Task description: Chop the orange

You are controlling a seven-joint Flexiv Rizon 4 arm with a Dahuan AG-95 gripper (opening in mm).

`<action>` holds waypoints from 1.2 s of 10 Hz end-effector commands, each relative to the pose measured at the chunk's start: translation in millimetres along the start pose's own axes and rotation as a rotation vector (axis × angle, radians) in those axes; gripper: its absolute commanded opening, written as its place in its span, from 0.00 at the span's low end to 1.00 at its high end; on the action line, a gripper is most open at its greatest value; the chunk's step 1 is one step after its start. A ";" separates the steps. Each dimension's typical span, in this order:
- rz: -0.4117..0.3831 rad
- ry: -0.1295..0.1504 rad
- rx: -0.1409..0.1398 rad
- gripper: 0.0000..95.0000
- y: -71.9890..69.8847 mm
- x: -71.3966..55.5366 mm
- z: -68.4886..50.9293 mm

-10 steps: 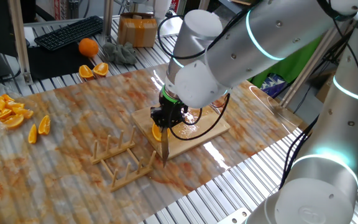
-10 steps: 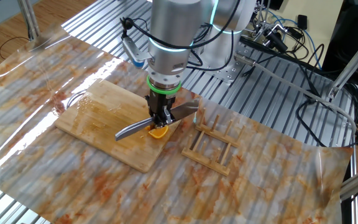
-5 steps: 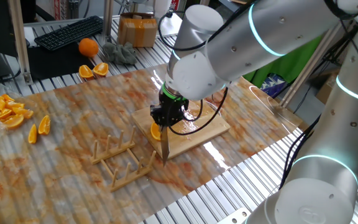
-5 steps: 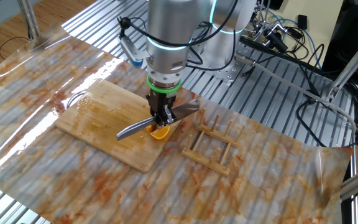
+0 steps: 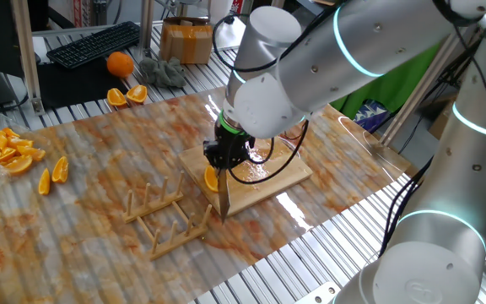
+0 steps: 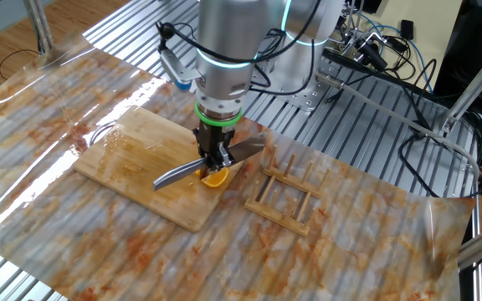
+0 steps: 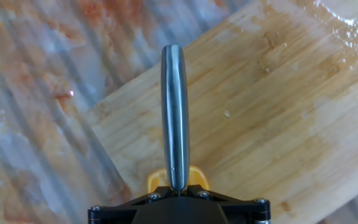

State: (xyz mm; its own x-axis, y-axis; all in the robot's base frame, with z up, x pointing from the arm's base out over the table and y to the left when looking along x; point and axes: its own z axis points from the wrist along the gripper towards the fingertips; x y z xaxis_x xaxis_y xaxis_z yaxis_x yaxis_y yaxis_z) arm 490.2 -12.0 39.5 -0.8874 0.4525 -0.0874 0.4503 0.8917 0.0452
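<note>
Orange [image 6: 215, 178]: small cut crescent, glossy orange flesh, thin rind, tiny next to the wooden board [image 6: 132, 163]. It lies on the board near the edge facing the wooden rack [image 6: 287, 195], directly under the pincer [image 6: 213, 162].

Orientation: in the other fixed view its long axis runs roughly left-right, curved rind side toward the camera. In the hand view only a sliver of it [image 7: 194, 177] pokes out either side of the handle base, so I can't tell its axis there.

Pincer [image 5: 224, 165] points straight down, jaws together, clamped on a knife [image 6: 182, 172]. The blade [image 7: 174, 115] sits on edge across the orange, the handle extending out over the board; the blade end sticks out the other side toward the rack.

Off-board on the surface [image 5: 99, 160]: a heap of orange wedges [image 5: 5, 150], two loose wedges [image 5: 51, 176], a whole orange [image 5: 120, 63] with cut pieces [image 5: 126, 95] beside it.
</note>
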 end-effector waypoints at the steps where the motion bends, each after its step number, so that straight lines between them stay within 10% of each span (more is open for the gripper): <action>1: -0.011 -0.003 0.003 0.00 -0.7 -11.1 2.0; 6: -0.018 -0.002 0.010 0.00 5.2 -30.8 -4.1; 12: 0.010 -0.018 -0.015 0.00 4.3 -25.7 5.6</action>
State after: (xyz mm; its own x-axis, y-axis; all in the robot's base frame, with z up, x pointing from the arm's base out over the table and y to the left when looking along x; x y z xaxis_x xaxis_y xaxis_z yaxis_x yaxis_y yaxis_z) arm 518.4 -18.5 37.2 -0.8809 0.4614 -0.1055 0.4570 0.8872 0.0639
